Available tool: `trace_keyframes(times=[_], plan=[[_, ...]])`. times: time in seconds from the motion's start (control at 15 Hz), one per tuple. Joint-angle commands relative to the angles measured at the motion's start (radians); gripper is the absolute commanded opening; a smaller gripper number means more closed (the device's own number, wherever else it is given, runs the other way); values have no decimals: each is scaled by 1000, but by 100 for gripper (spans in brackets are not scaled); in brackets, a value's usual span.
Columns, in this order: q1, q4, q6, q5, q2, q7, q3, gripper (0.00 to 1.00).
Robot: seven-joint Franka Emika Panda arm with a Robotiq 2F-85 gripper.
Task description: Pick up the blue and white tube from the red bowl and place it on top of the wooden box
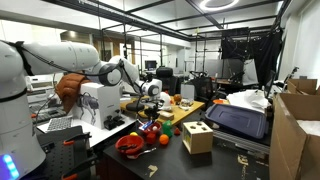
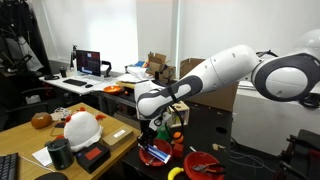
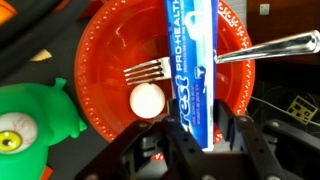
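Note:
The blue and white tube [image 3: 190, 70] runs up the middle of the wrist view, over the red bowl [image 3: 105, 60]. My gripper [image 3: 197, 142] has a finger on each side of the tube's lower end and is closing but not yet shut on it. In both exterior views the gripper [image 1: 150, 100] [image 2: 155, 128] hangs just above the red bowl [image 1: 128, 147] [image 2: 156, 155]. The wooden box [image 1: 197, 137], a pale cube with dark cut-out holes, stands on the dark table to the side of the bowl. Its top is bare.
A fork [image 3: 145, 70] and a white ball [image 3: 147, 100] lie in the bowl. A green toy [image 3: 30, 120] sits beside it. Toy fruits [image 1: 152, 130], a yellowish board [image 1: 180, 112], a dark case [image 1: 235, 120] and cardboard boxes [image 1: 295, 125] surround the box.

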Motion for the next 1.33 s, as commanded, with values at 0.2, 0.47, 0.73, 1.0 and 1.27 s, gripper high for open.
trace_keyframes(times=[0.2,0.47,0.73,1.0,1.27], plan=[[-4,18,-51,28,0,-4,8,0],[-11,28,-90,24,-43,28,7,2],[-29,38,-141,21,-114,51,2,3],[-61,32,-208,14,-184,76,-13,3],[-98,20,-247,16,-221,154,-29,3]])
